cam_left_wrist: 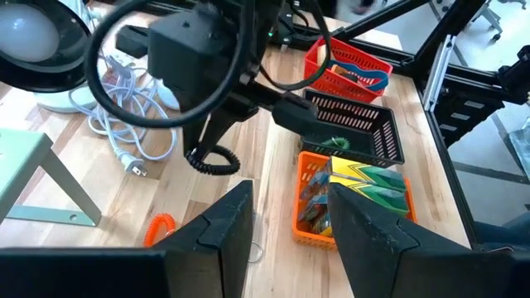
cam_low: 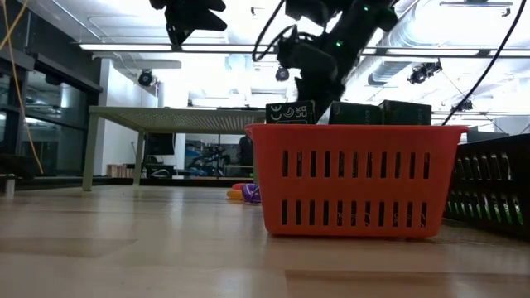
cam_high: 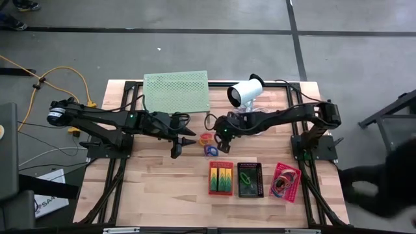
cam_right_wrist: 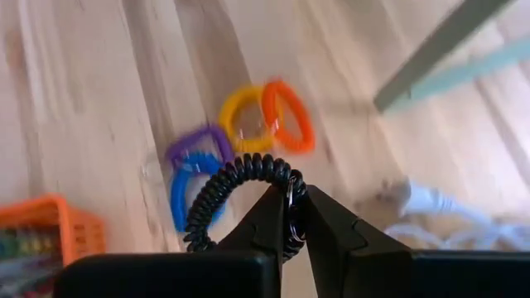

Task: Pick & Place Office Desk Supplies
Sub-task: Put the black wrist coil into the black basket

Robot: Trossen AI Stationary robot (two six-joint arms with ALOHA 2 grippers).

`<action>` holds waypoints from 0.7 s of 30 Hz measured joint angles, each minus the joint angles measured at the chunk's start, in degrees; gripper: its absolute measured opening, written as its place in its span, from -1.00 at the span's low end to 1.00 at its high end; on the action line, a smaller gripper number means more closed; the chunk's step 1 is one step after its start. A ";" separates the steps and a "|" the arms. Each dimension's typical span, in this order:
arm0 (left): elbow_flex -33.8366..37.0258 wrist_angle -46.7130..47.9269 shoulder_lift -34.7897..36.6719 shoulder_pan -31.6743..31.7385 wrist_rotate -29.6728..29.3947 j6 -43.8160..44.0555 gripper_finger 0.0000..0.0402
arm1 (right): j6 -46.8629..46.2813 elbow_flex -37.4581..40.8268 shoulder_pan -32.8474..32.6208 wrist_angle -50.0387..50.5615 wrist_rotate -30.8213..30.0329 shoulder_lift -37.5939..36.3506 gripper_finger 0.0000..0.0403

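Nearest the low camera: the red-orange slotted plastic basket (cam_low: 356, 178), standing on the pale wooden counter (cam_high: 162, 195) with flat green packs (cam_high: 221, 176) lying in it. The black mesh basket (cam_high: 249, 179) beside it has something green inside. The red-pink mesh basket (cam_high: 285, 181) on the far side holds red and blue loops. So all three baskets have something in them; sorting looks well along.

In hand: the right gripper (cam_right_wrist: 291, 217) is raised over the counter behind the red-orange basket, jaws pinched nearly shut on a black spiral coil loop (cam_right_wrist: 235, 192), which hangs lifted and clear of the wood. The loop is a springy, telephone-cord-style ring that droops into an oval below the pinch.

Left to do: four coil loops lie on the counter beneath that gripper, touching in a cluster, namely orange (cam_right_wrist: 289, 115), yellow (cam_right_wrist: 240, 117), purple (cam_right_wrist: 199, 145) and blue (cam_right_wrist: 187, 192).

The left gripper (cam_left_wrist: 290, 236) hovers nearby, jaws apart with nothing between them.
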State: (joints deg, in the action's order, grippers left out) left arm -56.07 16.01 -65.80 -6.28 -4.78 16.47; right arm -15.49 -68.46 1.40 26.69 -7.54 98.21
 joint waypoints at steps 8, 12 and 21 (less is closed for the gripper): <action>0.00 0.00 -0.01 -0.01 0.02 0.00 -0.24 | -12.20 0.06 -4.12 8.55 0.28 -1.27 -0.88; -0.01 -0.02 -0.01 0.00 0.02 0.00 -0.24 | -19.13 0.04 -7.12 12.02 0.14 -3.17 -0.88; -0.01 -0.05 -0.02 0.01 0.02 0.00 -0.24 | -35.49 0.04 -15.09 18.24 -1.34 -4.28 -0.88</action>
State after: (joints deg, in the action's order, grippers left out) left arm -56.09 15.96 -65.82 -6.27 -4.75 16.47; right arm -50.98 -68.42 -13.68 44.93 -8.88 93.93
